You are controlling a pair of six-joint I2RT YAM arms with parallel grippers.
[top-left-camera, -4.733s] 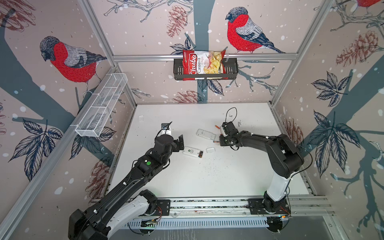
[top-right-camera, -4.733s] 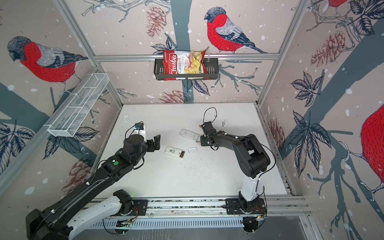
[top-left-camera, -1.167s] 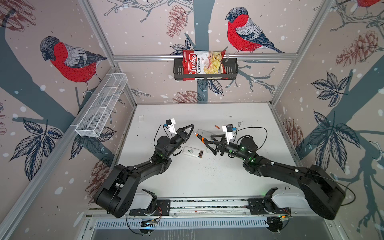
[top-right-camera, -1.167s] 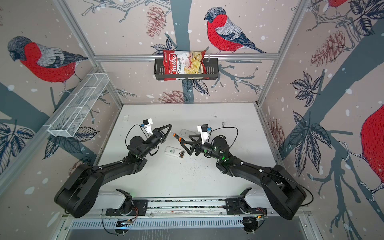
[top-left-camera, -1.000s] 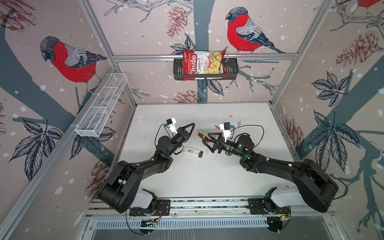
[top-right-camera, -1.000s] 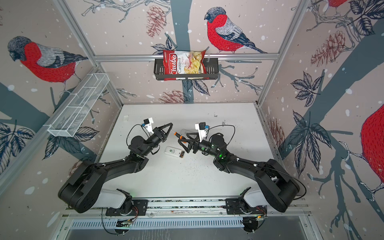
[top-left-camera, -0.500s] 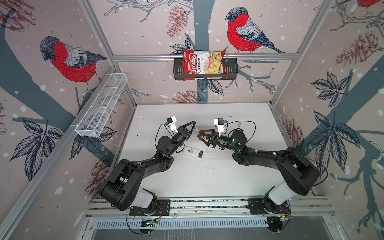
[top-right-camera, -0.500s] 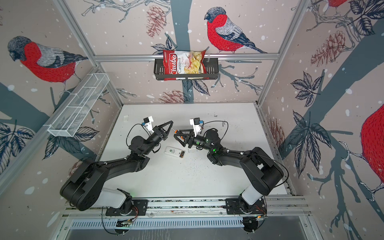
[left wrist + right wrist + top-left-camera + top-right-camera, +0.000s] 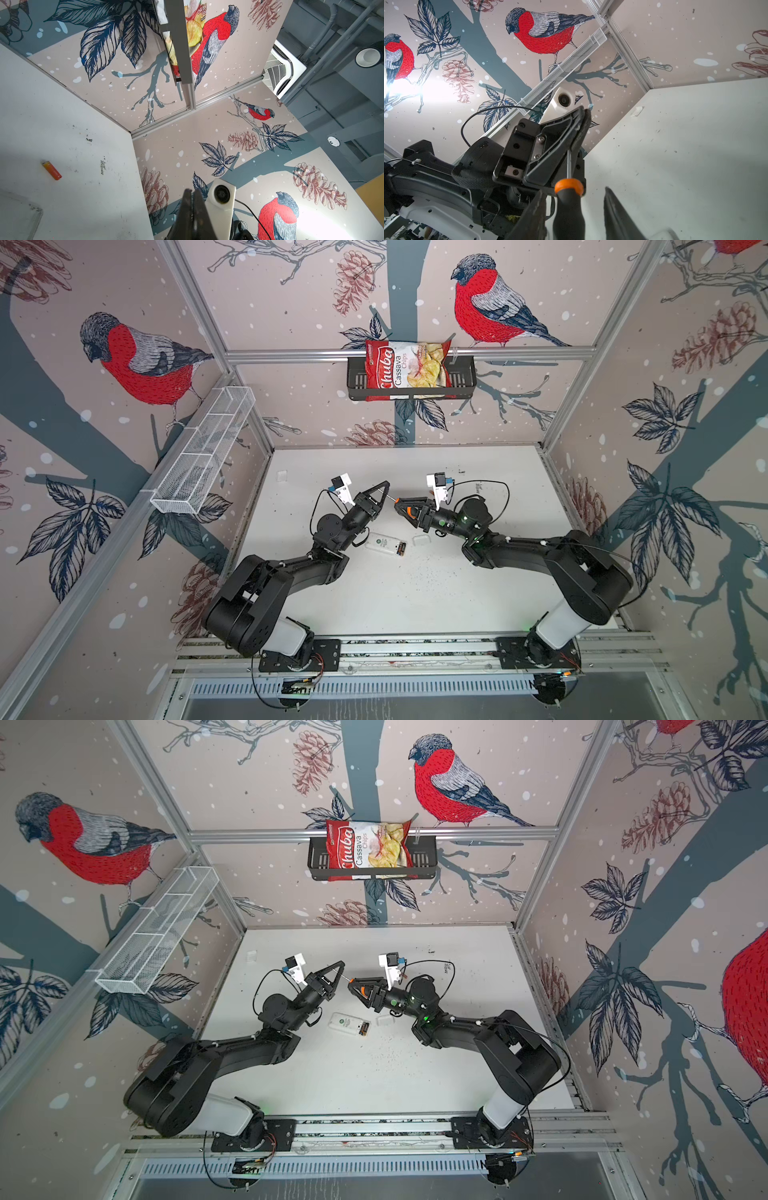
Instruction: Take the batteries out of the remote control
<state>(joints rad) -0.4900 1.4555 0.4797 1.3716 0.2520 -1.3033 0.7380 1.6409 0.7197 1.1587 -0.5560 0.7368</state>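
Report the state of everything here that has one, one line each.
left gripper: shut, fingers pinching the screwdriver shaft.
right gripper: open, fingers either side of the screwdriver handle, gap on one side.
screwdriver: off the table, between both grippers.
remote: flat on the table, battery bay uncovered, batteries inside.
cover: off, lying beside the remote.
orange battery: out, loose on the table.

White remote [image 9: 381,543] lying flat, end compartment open; dark gold-tipped batteries [image 9: 401,549] seated inside. Orange battery [image 9: 52,170] lying loose, on side.
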